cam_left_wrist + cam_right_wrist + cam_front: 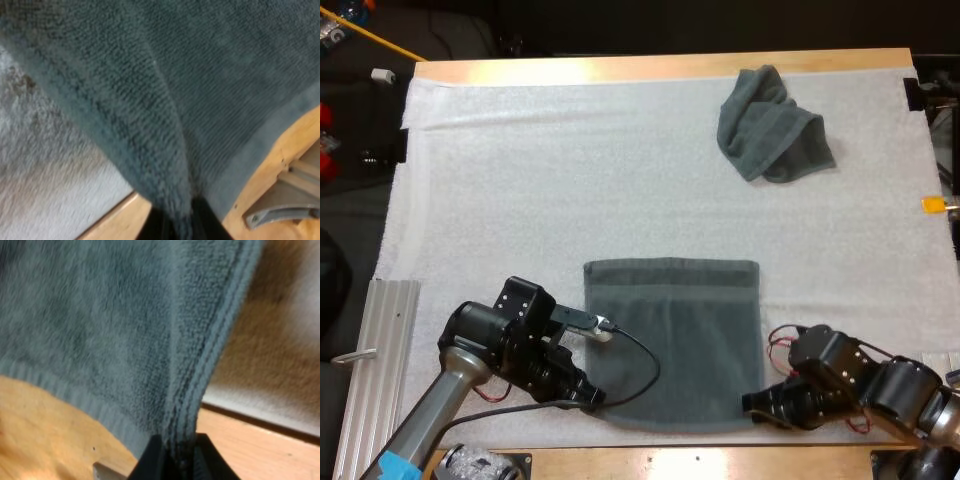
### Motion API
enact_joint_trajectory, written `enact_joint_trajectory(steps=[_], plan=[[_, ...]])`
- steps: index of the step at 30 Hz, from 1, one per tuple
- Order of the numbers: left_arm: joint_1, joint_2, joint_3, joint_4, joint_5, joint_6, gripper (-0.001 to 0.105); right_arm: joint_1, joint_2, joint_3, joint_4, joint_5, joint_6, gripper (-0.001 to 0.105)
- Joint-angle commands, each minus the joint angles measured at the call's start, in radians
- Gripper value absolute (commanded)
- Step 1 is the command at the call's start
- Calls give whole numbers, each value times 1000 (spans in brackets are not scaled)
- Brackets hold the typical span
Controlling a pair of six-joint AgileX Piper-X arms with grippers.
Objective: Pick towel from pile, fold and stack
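Note:
A dark grey-green towel [672, 335] is spread out with its near edge lifted off the white mat [570, 170] near the table's front edge. My left gripper [597, 398] is shut on its near left corner, and the cloth [165, 130] rises pinched between the black fingers [160, 227]. At the near right corner my right gripper [754, 408] is shut on the towel's hem [200, 385], held between its fingers [150, 462]. A second towel [772, 125], crumpled, sits at the far right of the mat.
The wooden table edge [700, 462] runs just under the spread towel's near hem. A ribbed metal rail [375, 360] lies off the mat at the left. Bare mat stretches across the middle and far left.

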Motion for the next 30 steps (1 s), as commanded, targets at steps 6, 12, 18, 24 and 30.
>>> enact_joint_trajectory(steps=[6,12,18,24,30], plan=[[-3,38,0,-107,13,-73,0,10,2,-7,-63,150,112,7],[-3,153,-8,-271,118,-162,0,-58,59,-7,-211,144,134,7],[4,225,-8,-443,120,-261,0,-176,138,-7,-331,114,156,7],[76,282,-8,-546,119,-288,0,-294,221,-7,-377,47,156,7],[193,308,-8,-610,119,-302,0,-316,293,-7,-416,33,156,7]])
